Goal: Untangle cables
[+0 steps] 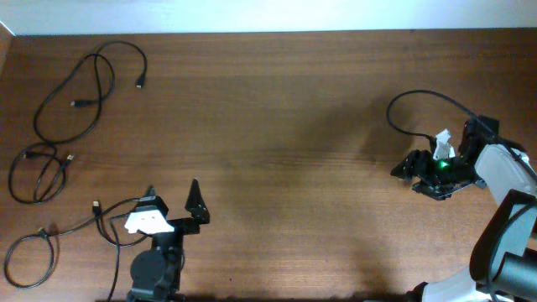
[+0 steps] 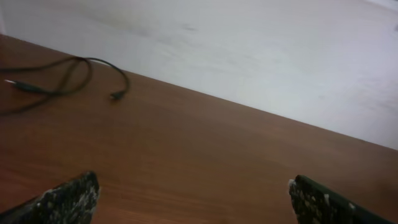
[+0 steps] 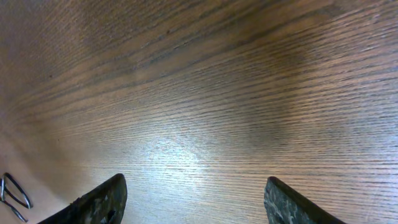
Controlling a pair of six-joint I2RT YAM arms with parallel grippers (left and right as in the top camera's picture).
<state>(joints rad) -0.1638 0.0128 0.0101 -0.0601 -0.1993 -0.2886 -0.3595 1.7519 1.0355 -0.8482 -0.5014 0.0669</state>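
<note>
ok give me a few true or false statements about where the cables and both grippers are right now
1. The cables all lie on the left part of the table. True.
2. The left gripper is shut on a cable. False: its fingers stand wide apart with only bare wood between them.
3. The right gripper is open and holds nothing. True.
4. The right gripper hangs directly over the cables. False: it is at the table's right side, far from them.
</note>
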